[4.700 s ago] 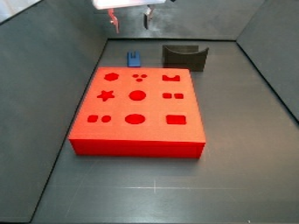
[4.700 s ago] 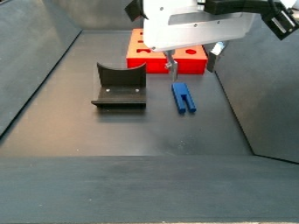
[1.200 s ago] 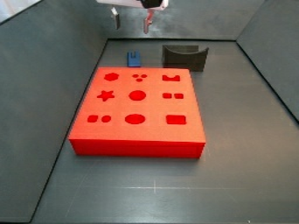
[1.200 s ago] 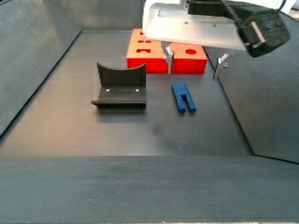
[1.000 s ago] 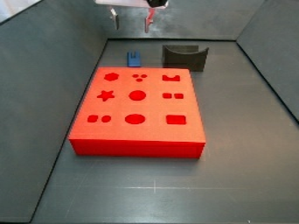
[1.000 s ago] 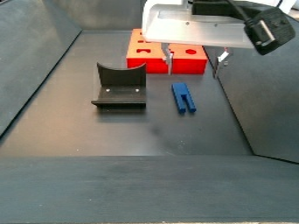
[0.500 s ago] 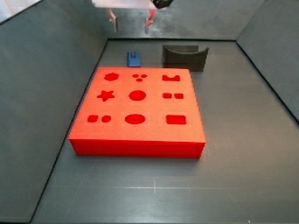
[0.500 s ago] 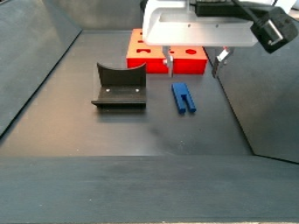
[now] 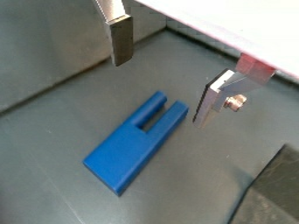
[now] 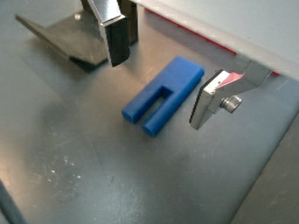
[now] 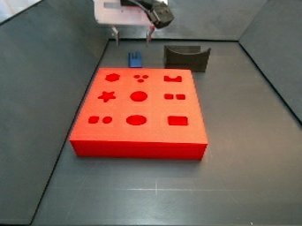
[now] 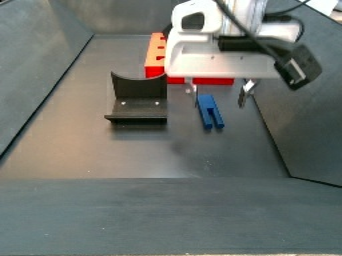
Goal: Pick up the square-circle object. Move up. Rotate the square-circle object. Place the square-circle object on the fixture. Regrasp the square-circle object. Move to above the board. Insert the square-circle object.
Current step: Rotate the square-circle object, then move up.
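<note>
The square-circle object, a small blue slotted block (image 9: 132,146) (image 10: 165,94), lies flat on the dark floor in both wrist views. In one side view the block (image 11: 136,60) (image 12: 210,110) sits between the red board (image 11: 139,110) (image 12: 158,54) and the back wall. My gripper (image 9: 163,74) (image 10: 163,74) (image 11: 132,35) (image 12: 219,95) hangs open just above it, its silver fingers (image 9: 121,39) (image 10: 209,101) on either side of the block and clear of it. The fixture (image 11: 188,56) (image 12: 136,98) (image 10: 65,39) stands empty beside the block.
Grey walls enclose the floor on the sides and back (image 11: 71,53). The red board's edge (image 10: 198,39) shows just behind the block. A dark slab (image 9: 274,192) sits at one corner of a wrist view.
The gripper has come down from high above the floor to just over the blue block, still open. The block, board and fixture have not moved.
</note>
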### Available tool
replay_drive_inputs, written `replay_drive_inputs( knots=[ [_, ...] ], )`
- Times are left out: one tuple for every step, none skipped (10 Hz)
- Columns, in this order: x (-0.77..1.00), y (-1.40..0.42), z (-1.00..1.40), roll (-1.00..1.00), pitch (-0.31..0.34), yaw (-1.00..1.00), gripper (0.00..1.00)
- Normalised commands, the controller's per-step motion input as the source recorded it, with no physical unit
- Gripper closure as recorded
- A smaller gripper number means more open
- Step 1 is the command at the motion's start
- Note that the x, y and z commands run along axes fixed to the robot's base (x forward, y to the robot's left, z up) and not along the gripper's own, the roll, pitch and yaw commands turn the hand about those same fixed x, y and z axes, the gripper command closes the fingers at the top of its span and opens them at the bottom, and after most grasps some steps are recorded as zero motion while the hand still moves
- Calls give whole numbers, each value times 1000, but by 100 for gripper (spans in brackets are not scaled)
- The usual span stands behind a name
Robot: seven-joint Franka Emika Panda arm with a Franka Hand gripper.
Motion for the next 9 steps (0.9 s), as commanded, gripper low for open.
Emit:
replay_drive_inputs(
  knots=[
    [54, 5, -785, -82, -34, 20, 0],
    [51, 6, -709, -89, -34, 22, 0],
    [45, 6, -524, -103, -43, 25, 0],
    [42, 8, -420, -112, -49, 28, 0],
    [41, 11, -315, -119, -56, 30, 0],
    [38, 14, -183, -127, -62, 29, 0],
    [0, 0, 0, 0, 0, 0, 100],
    [0, 0, 833, 0, 0, 0, 100],
    [-14, 0, 811, 0, 11, -1, 100]
  ],
)
